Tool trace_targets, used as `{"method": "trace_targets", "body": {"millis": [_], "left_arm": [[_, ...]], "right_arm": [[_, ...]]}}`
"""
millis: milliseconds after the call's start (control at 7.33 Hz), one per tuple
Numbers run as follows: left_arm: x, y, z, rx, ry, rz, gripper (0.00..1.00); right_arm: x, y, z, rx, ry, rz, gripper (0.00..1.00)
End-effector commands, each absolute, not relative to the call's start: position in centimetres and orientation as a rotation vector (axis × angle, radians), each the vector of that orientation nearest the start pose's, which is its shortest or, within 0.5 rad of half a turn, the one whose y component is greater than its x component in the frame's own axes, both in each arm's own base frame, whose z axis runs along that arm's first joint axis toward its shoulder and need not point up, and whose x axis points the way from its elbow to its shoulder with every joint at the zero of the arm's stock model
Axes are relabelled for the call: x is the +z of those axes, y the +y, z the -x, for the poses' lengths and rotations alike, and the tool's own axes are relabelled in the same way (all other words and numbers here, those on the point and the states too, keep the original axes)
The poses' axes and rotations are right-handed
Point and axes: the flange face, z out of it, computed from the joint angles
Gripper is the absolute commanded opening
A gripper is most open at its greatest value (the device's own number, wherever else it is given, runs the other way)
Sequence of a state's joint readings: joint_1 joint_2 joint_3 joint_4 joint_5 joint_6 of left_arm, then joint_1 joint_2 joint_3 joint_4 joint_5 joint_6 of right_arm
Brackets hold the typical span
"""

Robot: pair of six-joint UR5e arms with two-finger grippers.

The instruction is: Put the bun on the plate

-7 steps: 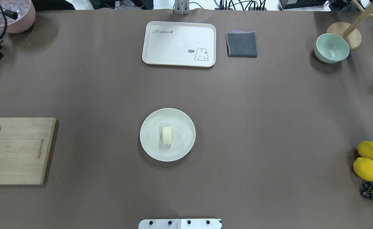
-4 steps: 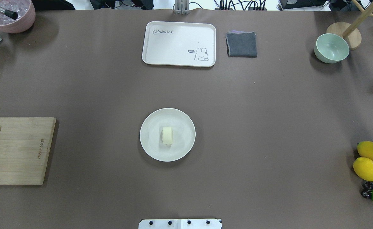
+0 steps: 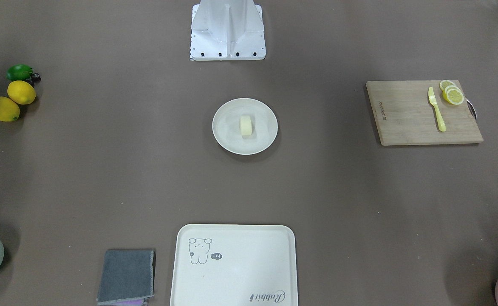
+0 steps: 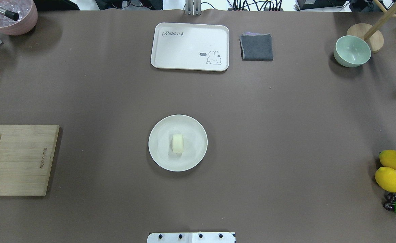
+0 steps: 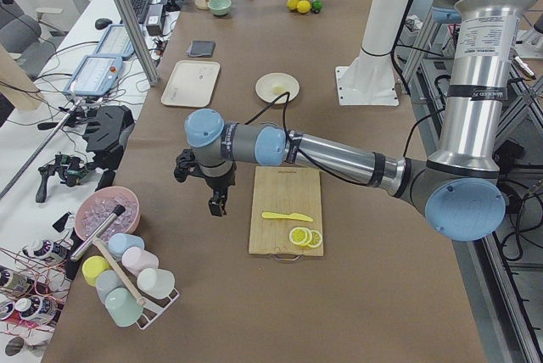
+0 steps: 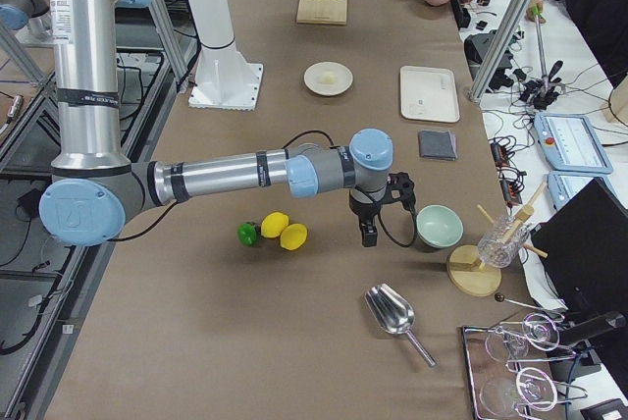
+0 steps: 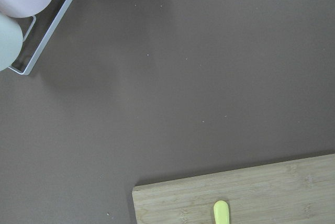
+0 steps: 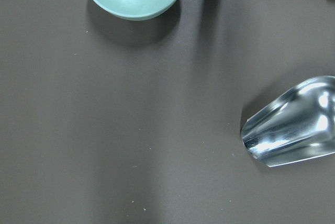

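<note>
Cream rectangular tray (image 4: 184, 47) reads "Rabbit". Small pale bun (image 4: 177, 143) sits centred on the round cream-white plate (image 4: 159, 156). Arms stretched low: left gripper (image 5: 216, 204) beside wooden board (image 5: 284, 202), right gripper (image 6: 368, 234) by green bowl (image 6: 439, 226) — fingers' state cannot be told.

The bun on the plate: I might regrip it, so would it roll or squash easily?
The bun looks like a short rounded cylinder, so a nudge might roll it, though the plate rim could stop it. Being far smaller than the plate, it is probably light.
</note>
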State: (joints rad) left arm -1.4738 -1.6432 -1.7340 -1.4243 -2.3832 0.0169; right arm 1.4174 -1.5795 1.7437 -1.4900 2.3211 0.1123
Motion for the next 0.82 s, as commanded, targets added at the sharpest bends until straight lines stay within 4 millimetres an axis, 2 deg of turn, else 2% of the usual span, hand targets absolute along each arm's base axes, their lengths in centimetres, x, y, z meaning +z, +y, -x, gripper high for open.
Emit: {"method": "trace_targets", "body": {"millis": [0, 682], "left_arm": [[55.67, -51.67, 1.18, 0.143, 0.817, -0.051, 0.97], [55.66, -51.67, 1.18, 0.146, 0.817, -0.053, 0.98]], "right_arm": [[56.88, -50.14, 1.17, -0.131, -0.776, -0.133, 1.00], [56.94, -49.36, 1.11, -0.130, -0.785, -0.130, 1.00]]}}
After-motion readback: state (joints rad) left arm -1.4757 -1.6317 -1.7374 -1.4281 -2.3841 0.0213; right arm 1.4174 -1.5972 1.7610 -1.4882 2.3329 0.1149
